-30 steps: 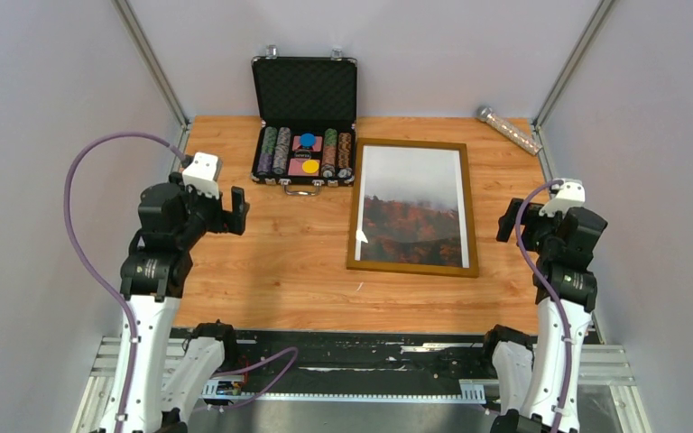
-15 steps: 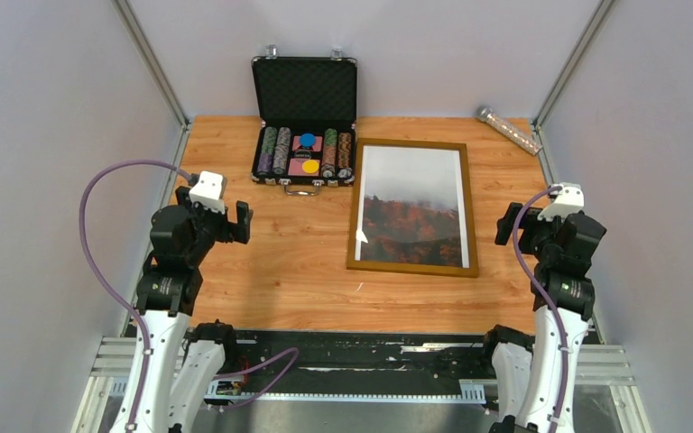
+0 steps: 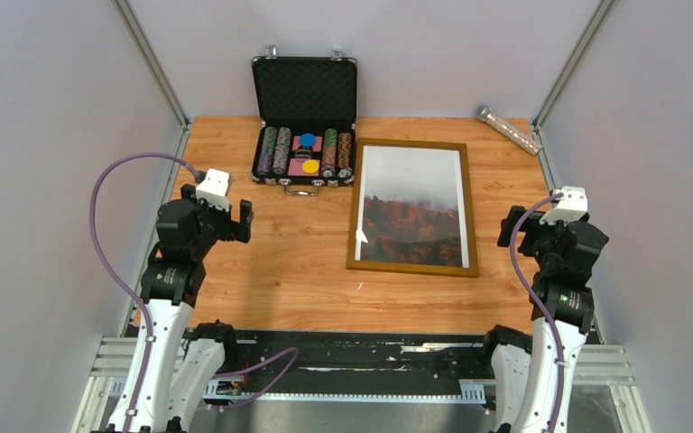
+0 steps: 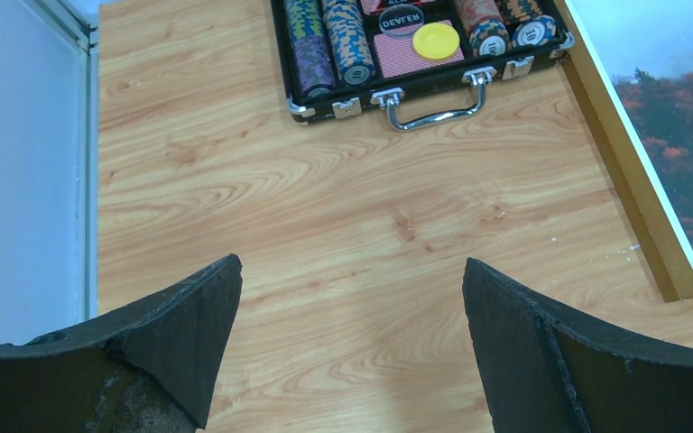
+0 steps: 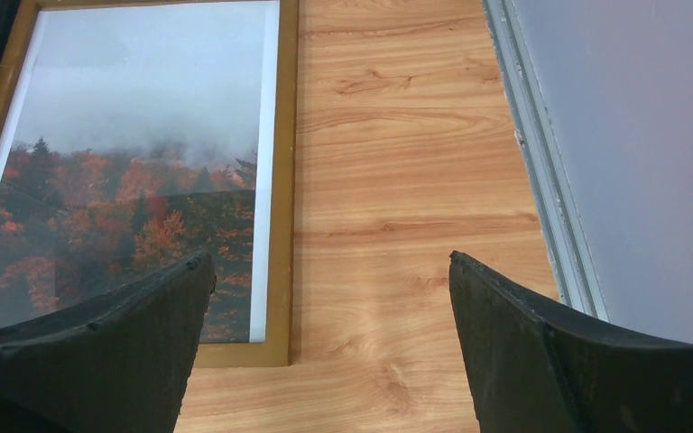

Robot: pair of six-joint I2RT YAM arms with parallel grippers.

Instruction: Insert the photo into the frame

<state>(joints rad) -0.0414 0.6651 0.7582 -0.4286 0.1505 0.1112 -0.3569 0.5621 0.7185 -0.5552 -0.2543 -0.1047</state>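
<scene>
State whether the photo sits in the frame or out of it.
In: the photo lies flat within the frame, its wooden rails bordering all four sides.

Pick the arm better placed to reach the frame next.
Right, probably. The frame lies right of centre, and the open right gripper hangs beside its near right corner. The left gripper, also open, faces the table near the poker-chip case, with the frame only at its view's edge.

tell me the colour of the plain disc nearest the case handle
Yellow; the disc shows best in the left wrist view.
</scene>
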